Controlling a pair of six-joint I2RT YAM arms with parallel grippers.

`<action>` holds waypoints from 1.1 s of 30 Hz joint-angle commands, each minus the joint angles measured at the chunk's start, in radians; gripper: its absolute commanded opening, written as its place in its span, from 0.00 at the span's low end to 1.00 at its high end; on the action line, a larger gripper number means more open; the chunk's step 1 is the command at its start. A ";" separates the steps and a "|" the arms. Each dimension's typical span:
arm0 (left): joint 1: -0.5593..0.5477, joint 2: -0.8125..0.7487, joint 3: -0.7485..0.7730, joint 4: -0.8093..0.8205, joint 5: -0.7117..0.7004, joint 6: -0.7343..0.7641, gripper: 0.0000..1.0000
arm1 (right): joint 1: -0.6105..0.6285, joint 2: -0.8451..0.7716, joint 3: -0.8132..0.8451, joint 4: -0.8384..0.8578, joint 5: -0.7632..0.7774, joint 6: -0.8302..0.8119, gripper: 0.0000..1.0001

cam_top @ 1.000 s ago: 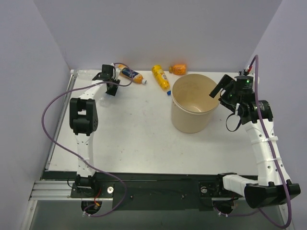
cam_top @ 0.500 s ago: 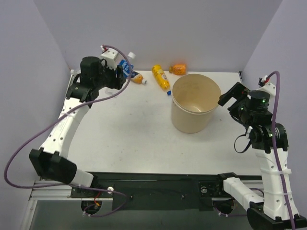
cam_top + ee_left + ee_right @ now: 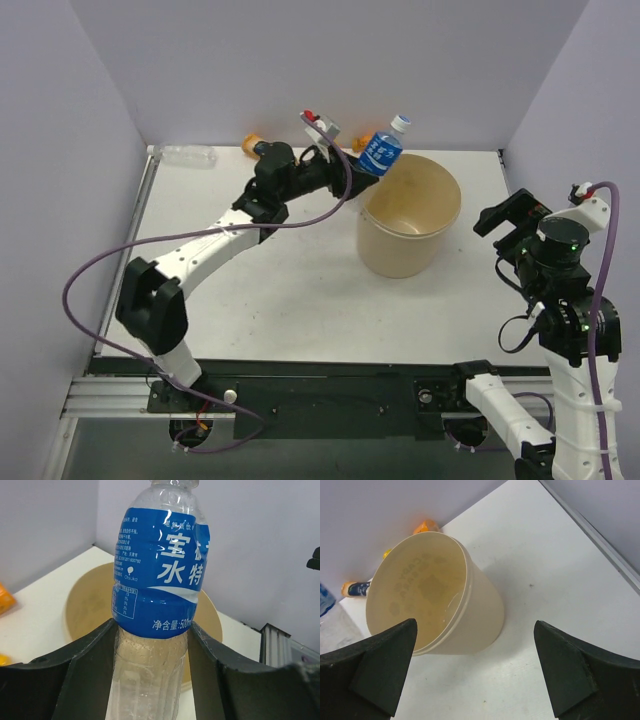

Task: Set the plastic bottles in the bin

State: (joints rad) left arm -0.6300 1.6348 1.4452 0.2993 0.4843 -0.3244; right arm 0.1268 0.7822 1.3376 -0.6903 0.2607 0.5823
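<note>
My left gripper point(image 3: 362, 160) is shut on a clear bottle with a blue label point(image 3: 380, 151), gripping its clear lower body point(image 3: 150, 670). The bottle hangs tilted in the air above the back-left rim of the round tan bin point(image 3: 400, 255). In the left wrist view the bin's mouth point(image 3: 90, 600) lies right behind the bottle. My right gripper point(image 3: 510, 213) stands open and empty to the right of the bin point(image 3: 482, 607), facing it. An orange-yellow bottle with a dark label point(image 3: 356, 588) lies well left of the bin, and a short orange bottle point(image 3: 426, 526) lies by the bin's back left.
A clear unlabelled bottle point(image 3: 186, 155) lies at the back left corner. The orange end of the dark-labelled bottle peeks out behind the left arm. Purple walls close the table point(image 3: 290, 290) at the back and both sides. A purple cable loops off the left arm.
The left arm has lifted the blue-label bottle from the back left and swung it right, up to the bin's rim. The right arm has drawn back from the bin toward the near right.
</note>
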 commanded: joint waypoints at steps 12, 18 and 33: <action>-0.069 0.217 0.237 0.282 0.100 -0.128 0.55 | 0.007 0.032 0.021 -0.055 -0.004 -0.012 0.96; -0.105 0.278 0.371 0.172 0.092 -0.070 0.56 | 0.008 0.035 0.011 -0.054 -0.011 -0.001 0.96; -0.154 0.522 0.646 -0.057 -0.035 -0.033 0.95 | 0.007 -0.035 0.003 -0.086 0.077 -0.027 0.95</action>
State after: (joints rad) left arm -0.7692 2.2288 2.0335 0.3077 0.5205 -0.4320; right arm 0.1272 0.7559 1.3380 -0.7677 0.2817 0.5739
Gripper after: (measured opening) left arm 0.943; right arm 0.956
